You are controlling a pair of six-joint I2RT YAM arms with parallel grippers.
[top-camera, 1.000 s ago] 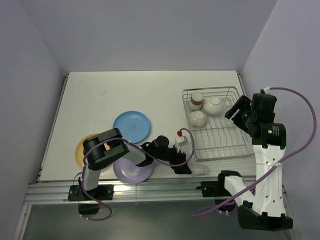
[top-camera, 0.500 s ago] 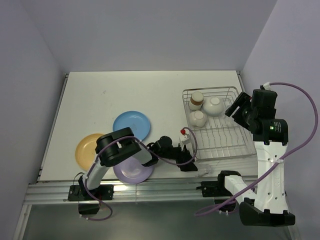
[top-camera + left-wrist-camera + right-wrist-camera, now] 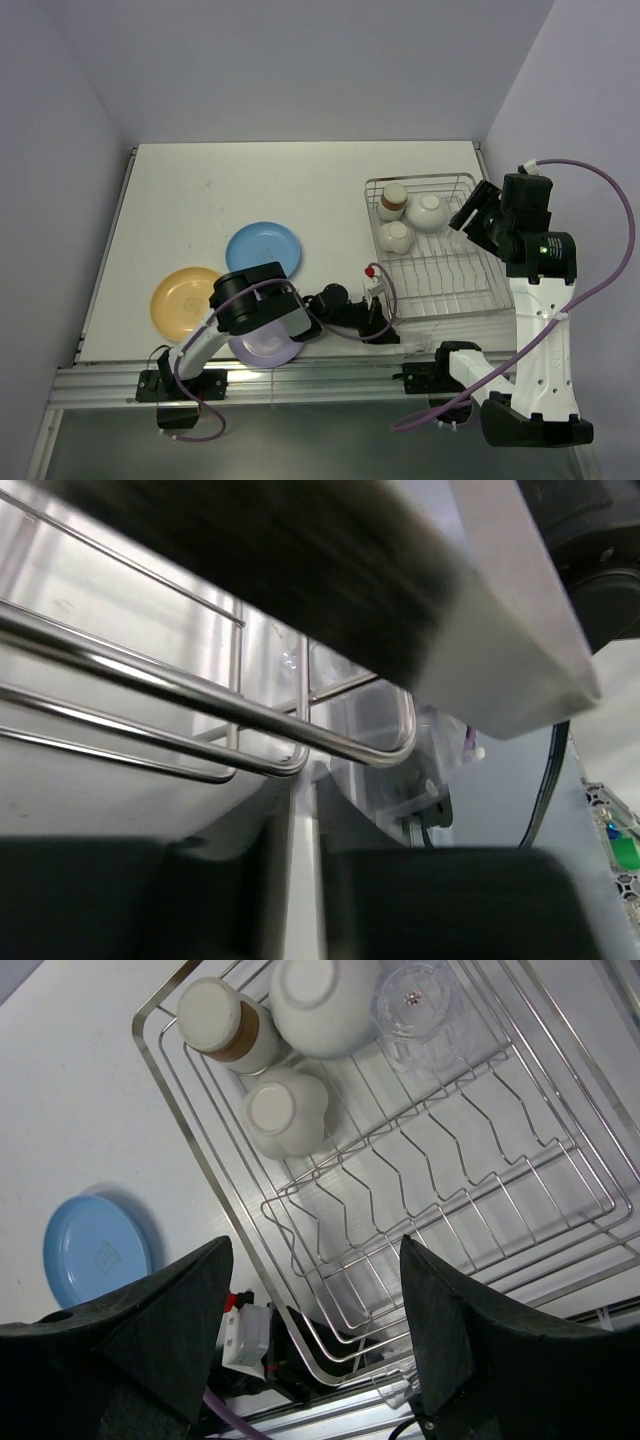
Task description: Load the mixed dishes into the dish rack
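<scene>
- Top view: bright, even, soft light. The white counter (image 3: 250, 200) is almost washed out, and shadows are short and faint.
- Left wrist view: heavy smear across the upper half. The rack (image 3: 200, 695) wires sit close to the lens, soft, with bright glints.
- Right wrist view: sharp in the middle. The dark fingers (image 3: 140, 1330) at the bottom are blurred, and thin wire shadows fall on the counter.

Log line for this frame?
left fingers: at rack near corner, by glass, grip unclear | right fingers: open above rack | plates: unloaded
</scene>
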